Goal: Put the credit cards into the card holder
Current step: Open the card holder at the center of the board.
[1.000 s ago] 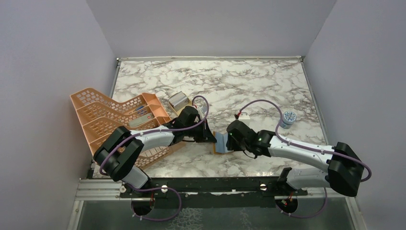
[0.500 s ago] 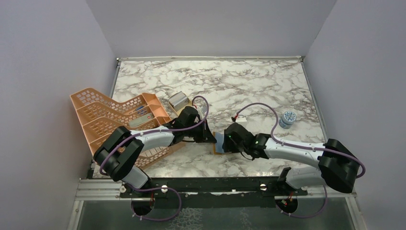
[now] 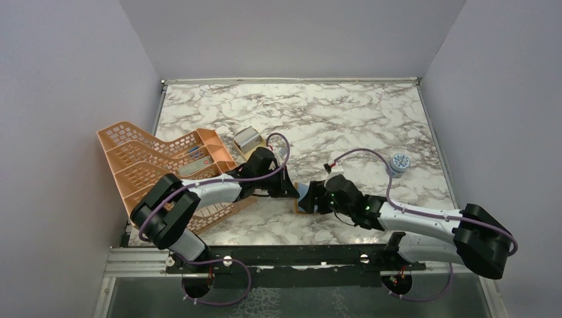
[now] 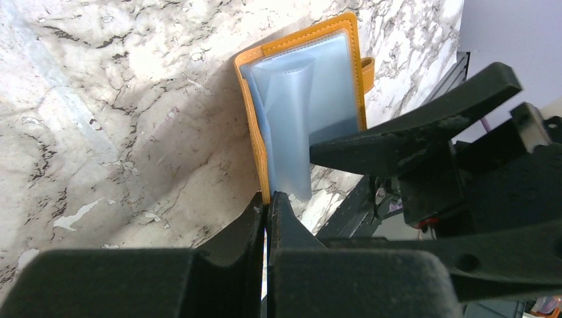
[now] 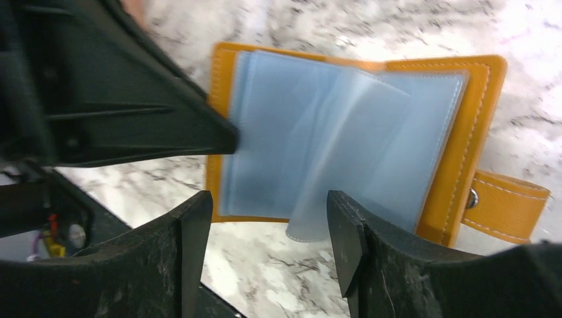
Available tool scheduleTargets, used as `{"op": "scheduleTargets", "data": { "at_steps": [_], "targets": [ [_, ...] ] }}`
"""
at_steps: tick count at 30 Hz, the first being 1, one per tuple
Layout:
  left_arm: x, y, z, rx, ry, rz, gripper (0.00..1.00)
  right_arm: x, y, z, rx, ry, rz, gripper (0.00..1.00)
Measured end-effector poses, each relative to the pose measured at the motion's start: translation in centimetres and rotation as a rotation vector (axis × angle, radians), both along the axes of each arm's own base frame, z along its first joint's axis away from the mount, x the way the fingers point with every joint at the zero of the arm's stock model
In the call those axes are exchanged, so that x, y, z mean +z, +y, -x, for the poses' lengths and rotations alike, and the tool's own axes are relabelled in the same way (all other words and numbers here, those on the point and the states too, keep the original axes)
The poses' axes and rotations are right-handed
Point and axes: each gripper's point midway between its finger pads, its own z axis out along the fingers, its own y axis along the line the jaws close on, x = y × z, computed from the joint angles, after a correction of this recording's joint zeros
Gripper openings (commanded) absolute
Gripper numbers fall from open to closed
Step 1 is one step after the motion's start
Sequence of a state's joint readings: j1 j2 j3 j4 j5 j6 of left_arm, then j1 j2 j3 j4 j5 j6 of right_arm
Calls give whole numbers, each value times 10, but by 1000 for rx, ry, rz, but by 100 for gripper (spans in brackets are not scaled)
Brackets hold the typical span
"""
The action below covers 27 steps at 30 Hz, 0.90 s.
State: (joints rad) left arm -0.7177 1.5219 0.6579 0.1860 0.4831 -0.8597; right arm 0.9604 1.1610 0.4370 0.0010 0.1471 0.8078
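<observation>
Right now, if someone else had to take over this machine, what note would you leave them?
Left jaws: shut, tips at the edge of the mustard-orange leather-like folding card holder, seemingly steadying it.
Right jaws: open, empty, hanging over its pale blue plastic sleeves.
Cards: a silvery stack, probably the credit cards, sits beside the peach lattice plastic rack.
Done: holder lies open on the marble table.
To do: every card; none shows in the sleeves.

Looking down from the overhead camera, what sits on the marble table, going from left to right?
Peach lattice rack → small grey box → orange wallet, lying open → small round tub.
</observation>
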Motion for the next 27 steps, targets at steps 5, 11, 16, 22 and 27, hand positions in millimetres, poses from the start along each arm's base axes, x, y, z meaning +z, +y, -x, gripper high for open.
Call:
{"op": "scheduleTargets", "data": {
  "at_steps": [5, 11, 16, 22, 27],
  "targets": [
    [-1, 0, 0, -1, 0, -2, 0, 21, 8, 0, 21, -63, -120, 66],
    [-1, 0, 0, -1, 0, -2, 0, 22, 12, -1, 29, -80, -153, 65],
    [-1, 0, 0, -1, 1, -3, 0, 23, 14, -1, 40, -84, -153, 65],
    [-2, 1, 1, -1, 3, -4, 0, 37, 11, -10, 13, -81, -66, 63],
    [-2, 1, 1, -2, 2, -5, 0, 37, -5, -14, -41, -74, 16, 63]
  ]
}}
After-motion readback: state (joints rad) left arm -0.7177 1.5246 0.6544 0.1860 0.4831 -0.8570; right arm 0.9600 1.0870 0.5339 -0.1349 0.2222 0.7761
